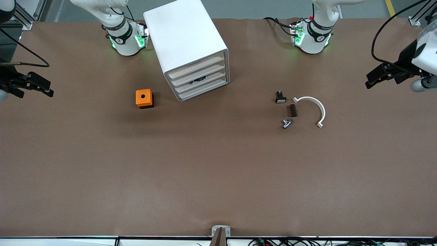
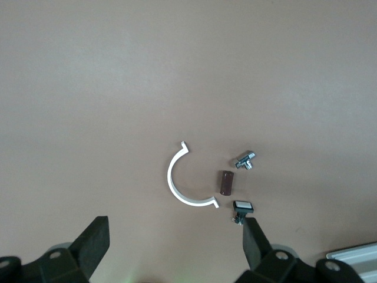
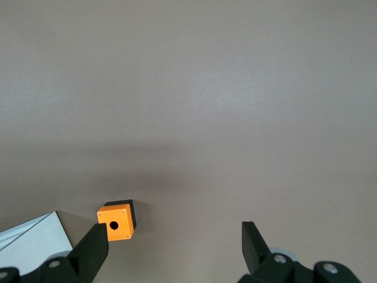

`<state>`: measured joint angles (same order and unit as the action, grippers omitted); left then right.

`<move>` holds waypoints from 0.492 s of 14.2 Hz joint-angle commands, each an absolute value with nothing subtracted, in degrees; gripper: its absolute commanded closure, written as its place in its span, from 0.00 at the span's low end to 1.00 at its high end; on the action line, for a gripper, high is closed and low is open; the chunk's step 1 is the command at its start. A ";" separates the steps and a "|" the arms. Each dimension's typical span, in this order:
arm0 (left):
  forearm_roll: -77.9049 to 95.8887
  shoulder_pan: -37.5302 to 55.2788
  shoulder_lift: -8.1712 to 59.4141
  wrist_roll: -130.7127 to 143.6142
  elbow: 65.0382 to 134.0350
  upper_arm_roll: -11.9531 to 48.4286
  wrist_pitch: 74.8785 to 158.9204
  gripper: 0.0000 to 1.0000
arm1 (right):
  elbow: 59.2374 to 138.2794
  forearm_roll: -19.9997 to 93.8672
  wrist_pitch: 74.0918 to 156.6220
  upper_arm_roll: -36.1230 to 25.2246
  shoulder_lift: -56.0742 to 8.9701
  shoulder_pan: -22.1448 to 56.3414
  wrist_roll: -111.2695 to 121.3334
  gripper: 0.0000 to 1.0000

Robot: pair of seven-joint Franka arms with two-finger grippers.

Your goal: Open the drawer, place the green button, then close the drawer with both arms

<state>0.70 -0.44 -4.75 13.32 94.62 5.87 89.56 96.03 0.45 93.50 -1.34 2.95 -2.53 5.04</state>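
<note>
The white cabinet (image 1: 186, 37) stands on the table between the two arm bases. Its four stacked drawers (image 1: 199, 78) face the front camera and all look pushed in. A small dark and blue thing (image 1: 198, 80) shows in the gap between two drawer fronts; I cannot tell what it is. No green-capped button shows anywhere. My left gripper (image 1: 370, 79) hangs open and empty over the left arm's end of the table, and shows in its wrist view (image 2: 175, 227). My right gripper (image 1: 47, 87) hangs open and empty over the right arm's end, and shows in its wrist view (image 3: 175, 231).
An orange cube with a hole (image 1: 144, 98) (image 3: 116, 222) lies beside the cabinet toward the right arm's end. Toward the left arm's end lie a black button with a white cap (image 1: 280, 98) (image 2: 241, 209), a brown block (image 1: 291, 110), a metal fitting (image 1: 286, 123) and a white half-ring (image 1: 322, 110).
</note>
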 commanded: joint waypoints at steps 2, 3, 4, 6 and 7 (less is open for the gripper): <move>-0.44 -2.11 -6.50 9.41 95.80 6.94 88.16 0.00 | 97.47 1.05 92.90 -0.62 5.01 -3.34 5.19 0.00; -0.44 -2.11 -6.50 9.40 95.63 6.94 87.63 0.00 | 97.47 1.32 92.64 -0.62 5.10 -3.34 5.10 0.00; -0.44 -2.11 -6.50 9.40 95.45 6.86 87.37 0.00 | 97.47 1.32 92.55 -0.70 5.18 -3.43 5.10 0.00; -0.53 -2.11 -6.42 9.49 94.84 6.59 86.40 0.00 | 97.56 1.32 92.55 -0.70 5.53 -3.34 5.01 0.00; -0.53 -2.02 -6.24 9.58 94.31 6.50 86.22 0.00 | 97.73 1.32 92.55 -0.70 5.71 -3.43 5.10 0.00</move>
